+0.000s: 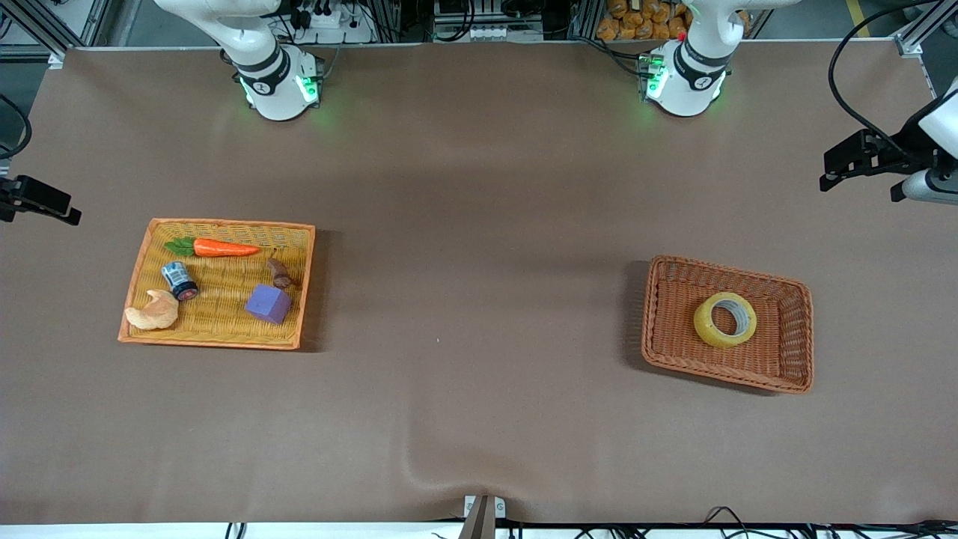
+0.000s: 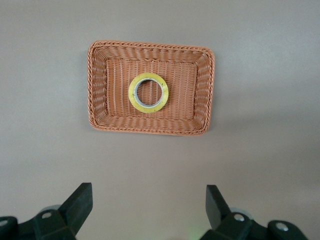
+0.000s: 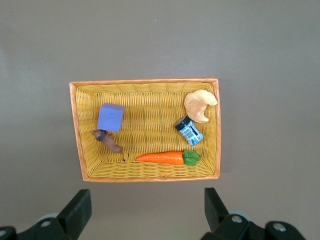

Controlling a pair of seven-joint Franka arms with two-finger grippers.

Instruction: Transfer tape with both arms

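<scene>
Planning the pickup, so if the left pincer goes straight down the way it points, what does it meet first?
Probably bare table beside the brown wicker basket holding the tape; the open left pincer points just off the basket, though depth is unclear.

Little can be read here. Each arm base wears a black band with a small white mark — the right arm's base [image 1: 278, 78] and the left arm's base [image 1: 685, 78] — but no characters can be made out. The small blue-and-white can [image 3: 190, 131] bears a printed label — its text is illegible.
</scene>
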